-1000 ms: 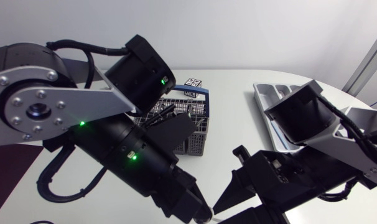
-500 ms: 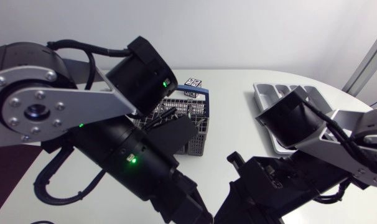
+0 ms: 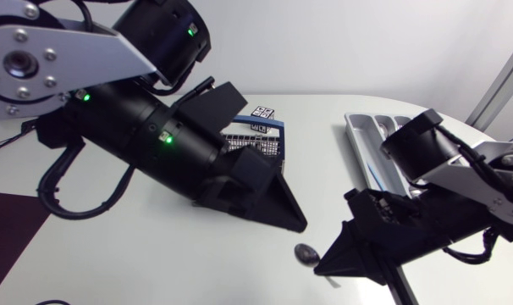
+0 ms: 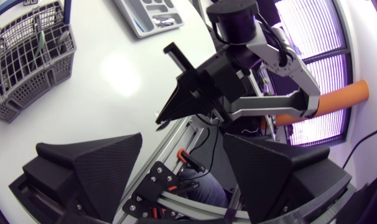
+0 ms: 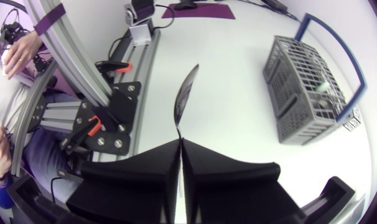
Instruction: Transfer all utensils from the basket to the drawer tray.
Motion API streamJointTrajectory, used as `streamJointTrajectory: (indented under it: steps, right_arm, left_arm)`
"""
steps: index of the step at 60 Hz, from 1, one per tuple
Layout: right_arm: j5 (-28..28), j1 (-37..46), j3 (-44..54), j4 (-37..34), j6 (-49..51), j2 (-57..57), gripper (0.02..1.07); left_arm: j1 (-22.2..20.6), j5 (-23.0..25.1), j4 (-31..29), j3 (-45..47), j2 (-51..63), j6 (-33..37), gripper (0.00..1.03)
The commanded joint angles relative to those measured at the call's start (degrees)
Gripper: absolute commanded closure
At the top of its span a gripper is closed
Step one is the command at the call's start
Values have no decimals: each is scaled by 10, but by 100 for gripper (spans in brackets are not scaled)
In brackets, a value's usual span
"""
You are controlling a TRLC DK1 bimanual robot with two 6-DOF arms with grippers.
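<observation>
A metal spoon (image 3: 307, 252) hangs over the table's front part, and my right gripper (image 3: 326, 266) is shut on its handle. In the right wrist view the spoon (image 5: 186, 94) sticks out ahead of the closed right gripper (image 5: 181, 142). My left gripper (image 3: 295, 222) hovers left of the spoon, apart from it. In the left wrist view its fingers (image 4: 98, 165) stand apart around nothing, facing the right gripper (image 4: 165, 116). Behind my left arm stands the grey wire basket (image 3: 261, 142) with a blue handle. The grey drawer tray (image 3: 358, 135) lies at the right, partly hidden by my right arm.
A small black-and-white marker cube (image 3: 262, 112) sits just behind the basket. The basket (image 4: 27, 62) holds utensils, and the tray (image 4: 148, 15) has some in its compartments. White tabletop lies between basket and tray.
The two grippers met at the table's front edge and my right gripper closed on the spoon. My left arm has since pulled back up and to the left, without the spoon.
</observation>
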State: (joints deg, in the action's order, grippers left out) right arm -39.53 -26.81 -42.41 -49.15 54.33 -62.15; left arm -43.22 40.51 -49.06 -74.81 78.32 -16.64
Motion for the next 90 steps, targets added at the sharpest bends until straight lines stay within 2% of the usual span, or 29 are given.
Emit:
streamJointTrajectory:
  steps: [1, 8, 20, 36, 48, 58, 83, 86, 90]
  right_arm:
    - [16, 54, 8, -14, 39, 7, 101]
    - [53, 143, 7, -2, 78, 1, 101]
    - [103, 314, 8, 49, 159, -3, 101]
    - [161, 455, 42, 205, 226, -38, 101]
    - [198, 516, 69, 360, 255, -104, 101]
    - [206, 562, 66, 456, 277, -176, 101]
    - [240, 619, 66, 632, 330, -322, 101]
    - [243, 619, 75, 657, 336, -326, 94]
    - [248, 618, 92, 690, 343, -328, 78]
  left_arm:
    - [26, 7, 5, -16, 32, -43, 4]
    - [55, 0, 20, -20, 61, -78, 4]
    - [71, -82, 74, -18, 99, -137, 5]
    - [63, -158, 97, -22, 129, -159, 6]
    - [57, -203, 108, -25, 146, -166, 6]
    - [53, -222, 113, -28, 152, -168, 6]
    - [38, -275, 131, -22, 164, -170, 6]
    - [34, -286, 136, -20, 165, -169, 7]
    - [31, -297, 144, -16, 166, -169, 7]
